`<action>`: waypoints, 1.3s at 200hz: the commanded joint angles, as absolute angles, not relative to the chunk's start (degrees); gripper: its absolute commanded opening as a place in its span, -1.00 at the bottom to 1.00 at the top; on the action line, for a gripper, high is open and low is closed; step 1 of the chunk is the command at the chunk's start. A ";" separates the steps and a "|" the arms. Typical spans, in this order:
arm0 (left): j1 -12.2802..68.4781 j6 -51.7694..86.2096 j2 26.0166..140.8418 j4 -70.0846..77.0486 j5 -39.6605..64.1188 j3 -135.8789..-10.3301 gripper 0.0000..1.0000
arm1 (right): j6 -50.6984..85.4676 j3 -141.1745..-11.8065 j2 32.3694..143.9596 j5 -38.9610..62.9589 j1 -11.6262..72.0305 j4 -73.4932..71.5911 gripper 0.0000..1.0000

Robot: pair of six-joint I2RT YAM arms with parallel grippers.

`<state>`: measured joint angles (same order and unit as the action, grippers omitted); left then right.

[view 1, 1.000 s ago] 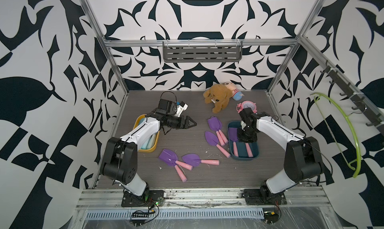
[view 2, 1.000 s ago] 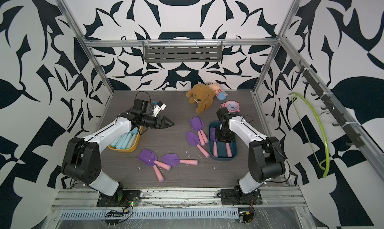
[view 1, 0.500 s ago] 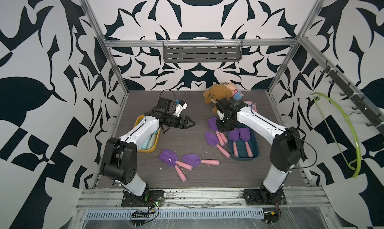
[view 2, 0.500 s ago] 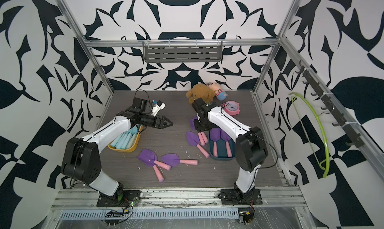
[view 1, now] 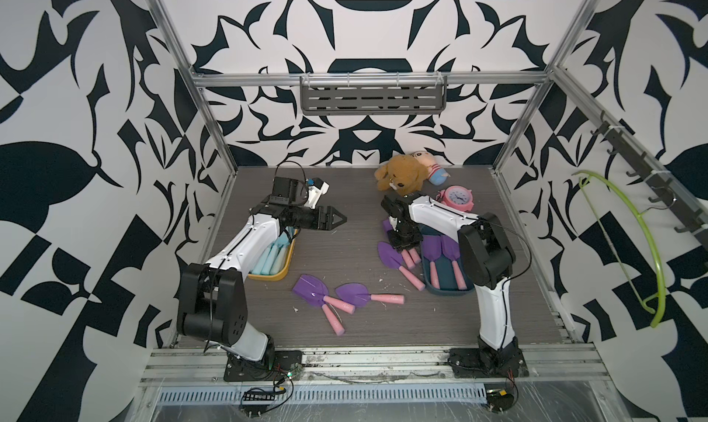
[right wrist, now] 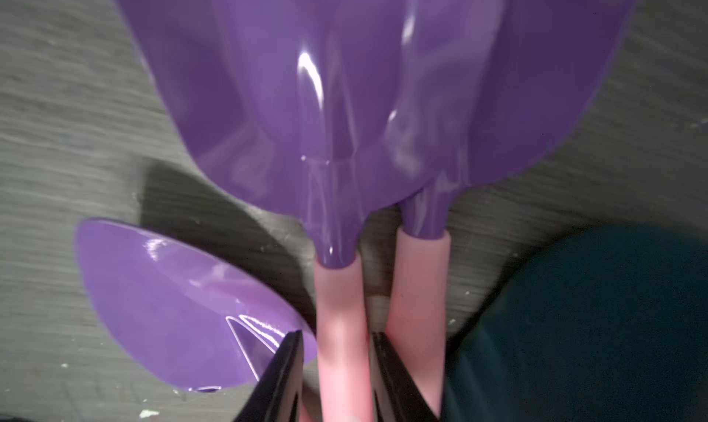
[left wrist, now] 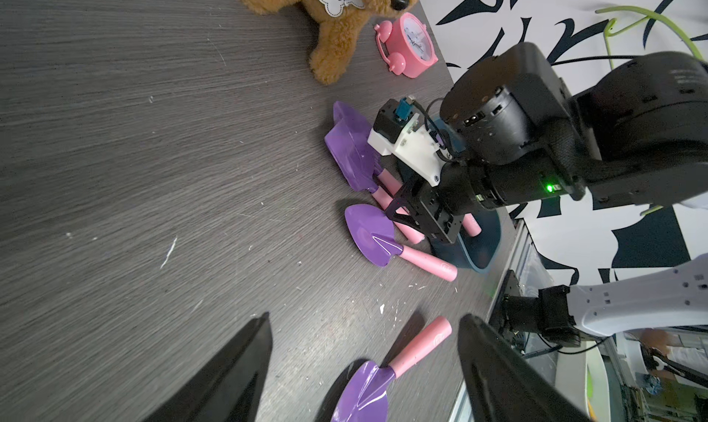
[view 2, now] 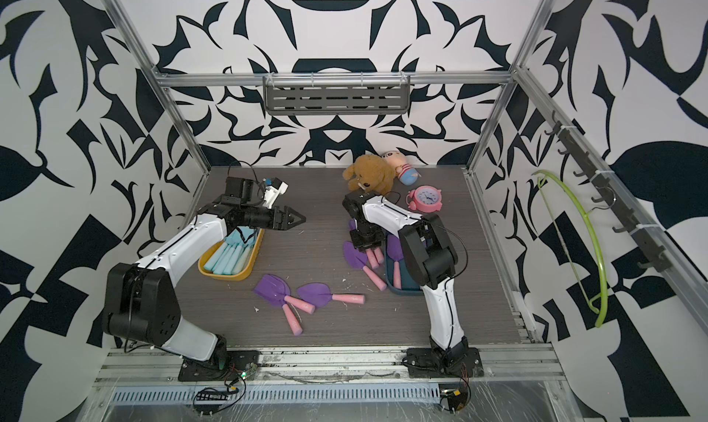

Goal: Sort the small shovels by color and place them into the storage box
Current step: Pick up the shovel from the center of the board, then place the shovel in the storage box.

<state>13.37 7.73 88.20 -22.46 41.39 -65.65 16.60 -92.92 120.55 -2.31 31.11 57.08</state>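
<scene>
Purple round now: the right claw point(right wrist: 335, 335) is down on a purple shovel point(right wrist: 344, 113) lying just beside the blue box point(view 1: 446, 291), outside its rim. The jaws straddle its pink handle point(right wrist: 339, 297), tight on both flanks; pinched or not, I can't tell. Next, I'd say: squeeze, lift, swing over the rim beside the 2 shovels point(view 1: 449, 247) already inside. The left claw point(left wrist: 364, 316) hangs wide open, empty, well away from the box.

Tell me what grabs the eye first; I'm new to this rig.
Purple shovels with pink handles lie scattered mid-table, and the right end effector straddles one pink handle beside the dark blue tray. Light blue shovels lie in a yellow tray under the left arm; a plush dog sits at the back.
</scene>
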 commanded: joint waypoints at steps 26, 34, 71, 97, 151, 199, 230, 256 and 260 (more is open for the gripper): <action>13.27 7.89 87.44 -22.04 42.80 -64.34 0.67 | 15.87 -96.04 121.84 -4.90 31.22 57.48 -0.34; 13.26 7.86 87.50 -22.00 42.85 -64.34 0.66 | 15.82 -96.13 122.37 -5.09 31.26 57.49 -0.35; 13.23 7.87 87.78 -22.12 42.97 -64.32 0.66 | 15.62 -96.33 123.48 -5.87 31.11 57.40 -0.40; 13.23 7.95 88.10 -21.98 43.06 -64.34 0.66 | 15.63 -95.89 123.57 -5.55 30.85 56.79 -0.53; 13.27 8.52 88.49 -21.51 44.23 -64.25 0.66 | 16.11 -95.01 119.62 -4.67 30.74 55.27 -0.82; 16.53 8.60 89.42 -21.23 45.53 -64.85 0.66 | 16.68 -92.02 107.28 -3.85 30.76 55.52 -0.84; 20.08 7.38 90.95 -22.44 44.87 -65.82 0.66 | 17.52 -84.62 99.14 -6.62 28.20 57.93 -0.86; 21.52 6.81 91.71 -23.29 44.73 -66.73 0.66 | 18.51 -74.44 93.07 -6.47 22.85 57.86 -0.87; 21.53 6.84 91.78 -23.38 44.74 -66.80 0.66 | 18.60 -73.11 92.48 -6.34 22.20 57.71 -0.88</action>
